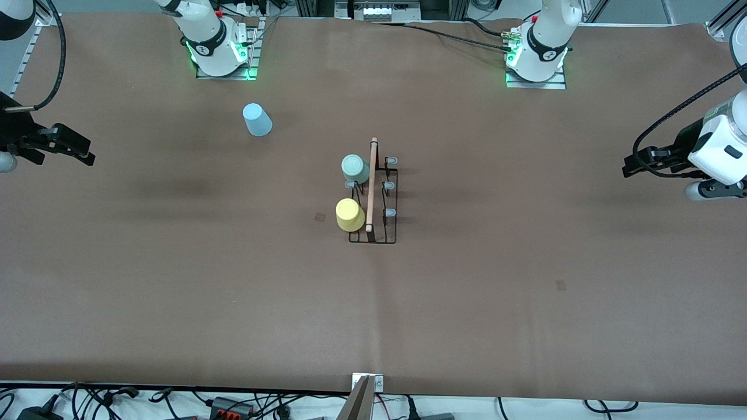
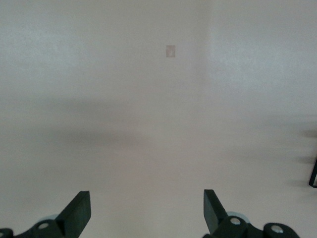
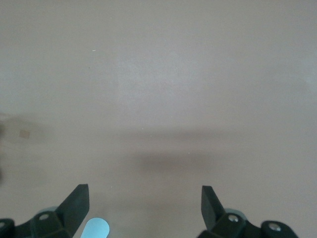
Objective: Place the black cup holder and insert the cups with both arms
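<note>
On the table (image 1: pixel 525 303), toward the right arm's end and close to that arm's base, stands the blue cup (image 1: pixel 257 119), upside down and alone, the one cup not yet on the holder (image 1: pixel 373 198). Holder sits mid-table, its wooden rod (image 1: pixel 371 184) running from the bases' edge toward the front camera. The green cup (image 1: pixel 355 168) and yellow cup (image 1: pixel 350 214) hang on the prongs of the side facing the right arm, green farther from the camera, yellow nearer, with one bare prong between them. Three pale-tipped prongs on the left arm's side are bare too.

Now the claws. The right gripper (image 1: pixel 73 149) hovers over its own end of the table, jaws spread wide, nothing between them; its wrist view shows the blue cup (image 3: pixel 95 229) peeking in at the frame edge beside one finger, so the cup lies close under that arm's reach. The left gripper (image 1: pixel 639 164) hangs over its own end, jaws just as wide and empty (image 2: pixel 147 213), with only bare tabletop under it, waiting.

So the call looks plain: the right arm is far the nearer. It has to swing toward the bases' side to reach the cup, then carry it toward mid-table to a bare prong.
</note>
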Robot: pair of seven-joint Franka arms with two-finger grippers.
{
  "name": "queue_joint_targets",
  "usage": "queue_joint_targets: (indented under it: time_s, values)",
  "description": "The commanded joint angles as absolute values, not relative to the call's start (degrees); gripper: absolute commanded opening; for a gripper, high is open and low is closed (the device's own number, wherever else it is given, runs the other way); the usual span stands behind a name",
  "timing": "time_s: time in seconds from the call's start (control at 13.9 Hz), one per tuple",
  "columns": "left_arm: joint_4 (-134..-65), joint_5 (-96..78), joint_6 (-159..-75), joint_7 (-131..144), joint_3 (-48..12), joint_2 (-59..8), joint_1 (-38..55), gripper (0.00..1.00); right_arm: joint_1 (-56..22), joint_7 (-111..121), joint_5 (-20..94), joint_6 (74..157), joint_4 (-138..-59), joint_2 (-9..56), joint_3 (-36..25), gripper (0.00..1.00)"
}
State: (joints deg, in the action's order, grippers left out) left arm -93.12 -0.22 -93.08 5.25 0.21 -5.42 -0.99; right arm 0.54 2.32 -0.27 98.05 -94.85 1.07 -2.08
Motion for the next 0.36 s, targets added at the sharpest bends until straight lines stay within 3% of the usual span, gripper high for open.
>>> queue_joint_targets:
  time_s: [0.0, 0.29]
  values:
    - [-93.6, -0.4, -93.3, 4.6, 0.0, -4.5, -1.3, 1.00, -0.2, 2.8, -0.4, 97.8, -95.7, 0.2, -2.2, 1.00]
    - [-93.6, -0.4, -93.3, 4.7, 0.0, -4.5, -1.3, 1.00, -0.2, 2.8, -0.6, 97.5, -95.9, -0.2, -2.2, 1.00]
